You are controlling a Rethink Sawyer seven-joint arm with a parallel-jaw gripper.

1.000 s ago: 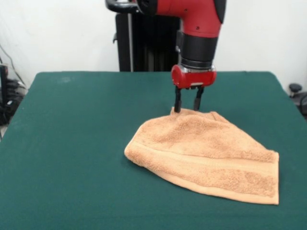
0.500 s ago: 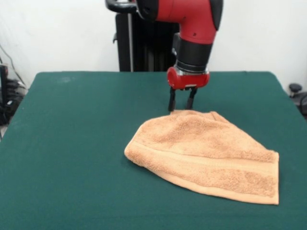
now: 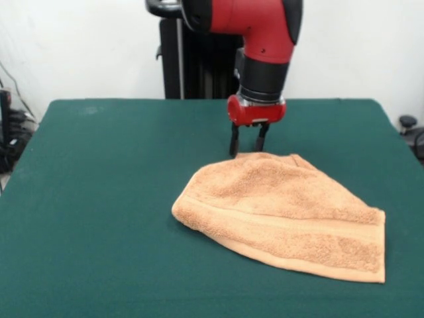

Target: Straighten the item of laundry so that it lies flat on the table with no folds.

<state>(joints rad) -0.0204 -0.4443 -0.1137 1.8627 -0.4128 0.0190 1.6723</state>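
The orange-tan terry towel (image 3: 285, 212) lies folded over on the dark green table (image 3: 99, 199), right of centre, as a rounded wedge with a woven band along its near hem. My gripper (image 3: 246, 149) hangs from the red arm just behind the towel's far edge. Its two black fingers are open and empty, their tips at or just above the table beside the towel's far tip. I cannot tell whether they touch the cloth.
The black pedestal (image 3: 199, 66) stands behind the table's far edge. Cables and dark equipment (image 3: 10, 132) sit off the left side, and a dark object (image 3: 411, 129) sits off the right side.
My gripper has moved a little to the left and away from the towel's far edge, staying open. The towel has not moved.
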